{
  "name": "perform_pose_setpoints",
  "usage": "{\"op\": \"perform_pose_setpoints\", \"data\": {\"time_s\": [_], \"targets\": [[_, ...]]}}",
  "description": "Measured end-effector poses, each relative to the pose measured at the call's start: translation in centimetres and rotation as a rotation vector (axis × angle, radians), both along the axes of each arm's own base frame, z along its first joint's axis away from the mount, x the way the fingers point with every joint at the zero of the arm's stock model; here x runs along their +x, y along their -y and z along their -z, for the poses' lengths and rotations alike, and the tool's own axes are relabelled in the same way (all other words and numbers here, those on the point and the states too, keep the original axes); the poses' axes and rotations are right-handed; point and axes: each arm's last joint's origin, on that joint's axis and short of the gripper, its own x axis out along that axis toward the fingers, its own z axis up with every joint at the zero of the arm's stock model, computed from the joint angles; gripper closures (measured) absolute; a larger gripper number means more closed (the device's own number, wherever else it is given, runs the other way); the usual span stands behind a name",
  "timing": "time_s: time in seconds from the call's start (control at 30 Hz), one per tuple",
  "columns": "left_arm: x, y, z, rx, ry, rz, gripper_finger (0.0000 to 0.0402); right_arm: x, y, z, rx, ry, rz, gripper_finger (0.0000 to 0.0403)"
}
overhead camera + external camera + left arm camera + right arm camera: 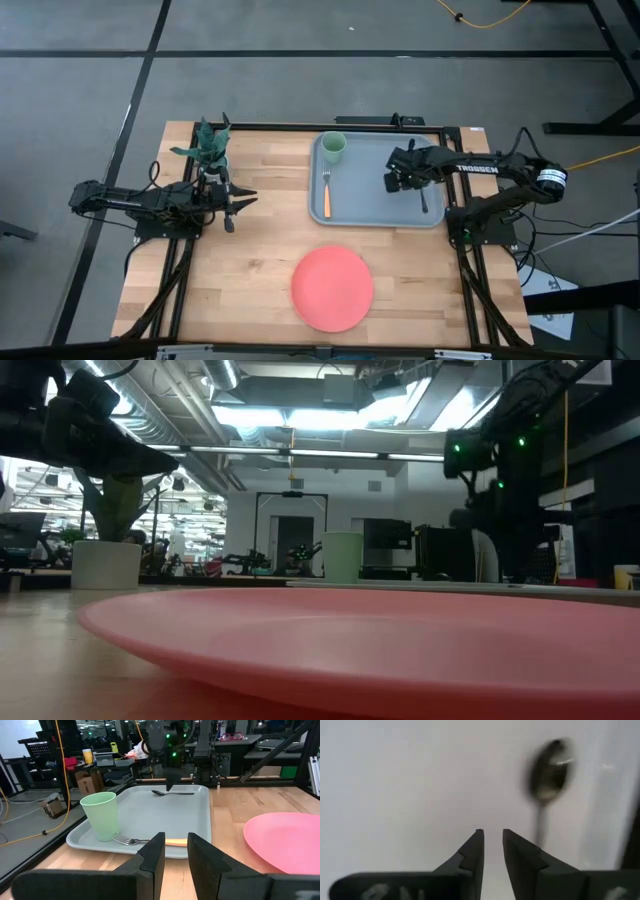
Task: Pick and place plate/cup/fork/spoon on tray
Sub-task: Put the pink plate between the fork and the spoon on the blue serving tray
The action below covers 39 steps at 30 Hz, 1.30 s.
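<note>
The grey-blue tray (380, 215) lies at the far middle-right of the table. On it the light green cup (333, 146) stands upright in the far left corner. The fork (326, 195) lies flat beside it, and the dark spoon (424, 200) lies flat near the tray's right rim. The coral-pink plate (332, 288) lies flat on the table near the front edge. My right gripper (393, 183) hovers over the tray left of the spoon (547, 775), narrowly open and empty. My left gripper (232, 208) waits at the table's left, narrowly open and empty.
A dark green plant figure (210, 145) in a white pot (105, 563) stands at the far left, just behind my left gripper. Bare wood lies between the plate and the tray and to the plate's left and right.
</note>
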Motion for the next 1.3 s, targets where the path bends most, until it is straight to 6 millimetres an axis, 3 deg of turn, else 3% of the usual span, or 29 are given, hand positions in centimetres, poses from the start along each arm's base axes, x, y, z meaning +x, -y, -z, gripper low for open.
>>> {"op": "perform_pose_setpoints", "data": {"time_s": [0.17, 0.43, 0.57, 0.67, 0.87, 0.97, 1.3], "targets": [[0.0, 0.0, 0.0, 0.0, 0.0, 0.0, 0.0326, 2.2, -2.6, -0.8, 0.16, 0.133, -0.203, 0.0327], [0.0, 0.0, 0.0, 0.0, 0.0, 0.0, 0.0326, 5.3, -9.7, -1.4, 0.325, 0.358, -0.433, 0.0327], [0.0, 0.0, 0.0, 0.0, 0.0, 0.0, 0.0326, 5.3, -13.0, -1.5, 0.385, 0.367, -0.512, 0.0327], [0.0, 0.0, 0.0, 0.0, 0.0, 0.0, 0.0326, 5.0, -15.4, -1.4, 0.329, 0.356, -0.504, 0.0327], [0.0, 0.0, 0.0, 0.0, 0.0, 0.0, 0.0326, 4.5, -19.7, 0.1, 0.309, 0.555, -0.456, 0.0327], [0.0, 0.0, 0.0, 0.0, 0.001, 0.0, 0.0326, 4.1, -20.4, 1.1, 0.322, 0.655, -0.442, 0.0327], [0.0, 0.0, 0.0, 0.0, 0.0, -0.001, 0.0326, 2.3, -19.6, 4.3, 0.402, 0.813, -0.327, 0.0326]]}}
